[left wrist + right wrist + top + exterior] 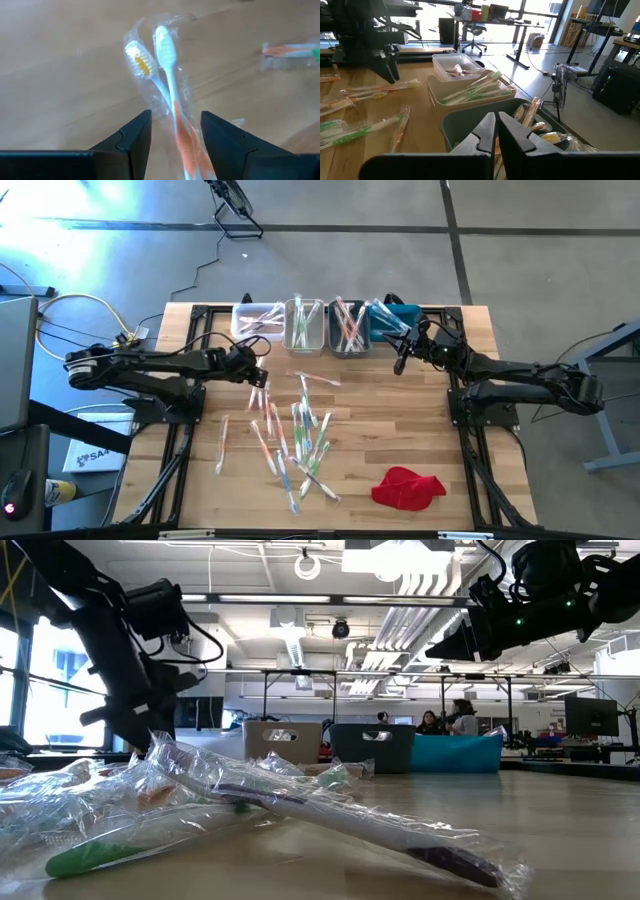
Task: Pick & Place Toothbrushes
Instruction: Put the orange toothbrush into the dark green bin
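Several wrapped toothbrushes (295,435) lie scattered on the middle of the wooden table. My left gripper (175,117) is open and slants down over two of them at the pile's far left (258,383). An orange-handled toothbrush (176,107) runs between its fingers, and I see no touch. An orange-and-white-handled toothbrush with yellow bristles (142,67) lies beside it, crossing under it. My right gripper (496,121) is shut with nothing between its fingers. It hangs nearly level by the blue bin's front edge, near the table's far edge (400,362).
Along the far edge stand a white bin (255,320), a beige bin (304,326), a grey bin (347,330) and a blue bin (392,320), all holding toothbrushes. A red cloth (408,487) lies near the front right. Bare wood shows at the table's right.
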`<control>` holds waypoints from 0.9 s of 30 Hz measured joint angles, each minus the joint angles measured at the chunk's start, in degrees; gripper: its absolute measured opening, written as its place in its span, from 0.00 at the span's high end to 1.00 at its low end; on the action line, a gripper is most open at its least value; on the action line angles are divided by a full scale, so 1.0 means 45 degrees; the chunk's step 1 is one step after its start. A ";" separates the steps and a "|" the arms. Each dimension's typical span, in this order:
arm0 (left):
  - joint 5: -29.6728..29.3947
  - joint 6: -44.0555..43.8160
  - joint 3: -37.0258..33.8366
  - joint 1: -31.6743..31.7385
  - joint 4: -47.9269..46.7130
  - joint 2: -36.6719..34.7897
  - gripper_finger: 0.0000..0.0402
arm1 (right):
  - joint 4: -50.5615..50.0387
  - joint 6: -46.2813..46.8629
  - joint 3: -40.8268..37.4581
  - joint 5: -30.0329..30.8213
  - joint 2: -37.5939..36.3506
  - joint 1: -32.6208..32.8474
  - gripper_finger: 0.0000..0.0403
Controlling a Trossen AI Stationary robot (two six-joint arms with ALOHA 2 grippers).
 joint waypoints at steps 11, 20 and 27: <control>-0.0557 0.0005 0.0000 0.0000 0.0846 0.0700 0.58 | 0.0000 -0.0004 0.0000 -0.0005 0.0000 0.0005 0.97; -0.0819 0.0000 0.0000 0.0000 0.0840 0.0964 0.58 | 0.0000 0.0000 0.0000 -0.0004 0.0000 0.0004 0.97; -0.0845 0.0000 0.0000 0.0000 0.0841 0.0964 0.58 | -0.0003 -0.0003 -0.0003 -0.0005 0.0000 0.0003 0.97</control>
